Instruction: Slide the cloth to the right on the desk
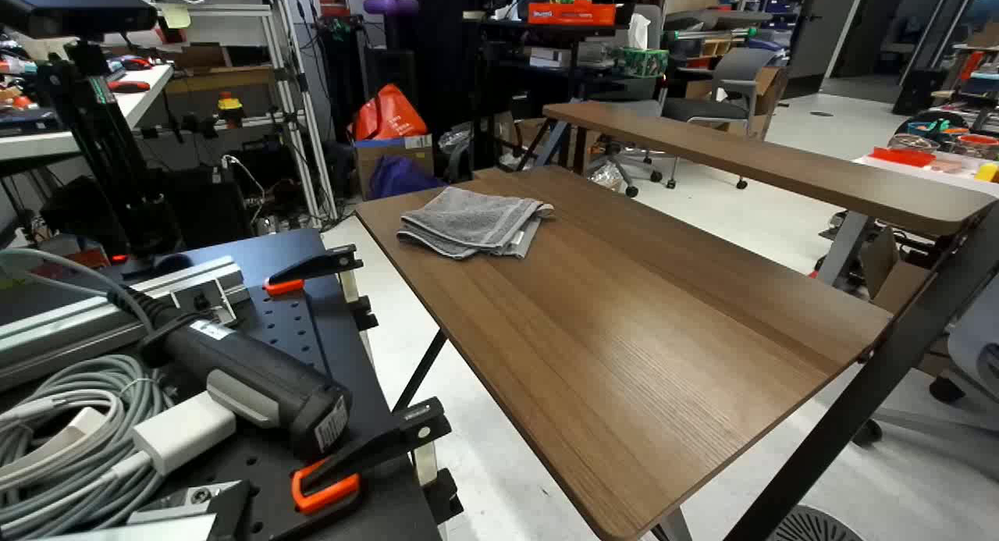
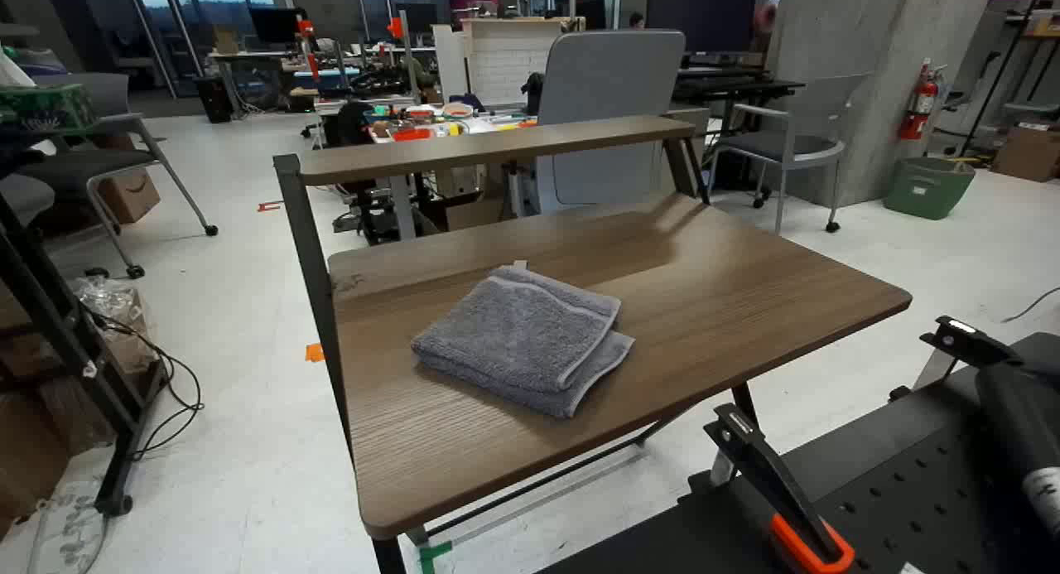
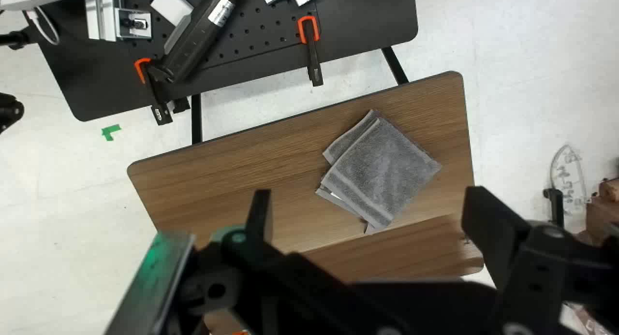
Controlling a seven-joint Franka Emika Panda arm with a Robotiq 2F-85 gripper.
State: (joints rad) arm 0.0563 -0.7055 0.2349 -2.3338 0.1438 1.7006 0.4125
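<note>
On the brown desk (image 1: 640,354), close to a short end, a grey cloth (image 3: 382,170) in a loose fold, with a lower layer poking out past the top. High above, in the wrist view, a claw (image 3: 368,192) spread wide, with nothing in its grip and no touch on the cloth. Hard to judge just how high from straight overhead. Plenty of bare wood to the right of the cloth in both exterior views, but in the wrist view only a thin strip to the right, then the edge. From a mix-up of sides, then, most likely a drop to the floor (image 3: 522,108). From too light a press, maybe a slip over the fluffy top. From too hard a press, maybe a bunched-up lump. From a push on the top layer alone, maybe a fold pulled apart, with the bottom left behind. Also worth minding: the high shelf (image 1: 749,154) along a long side, easy to bump with a sloppy dip.
</note>
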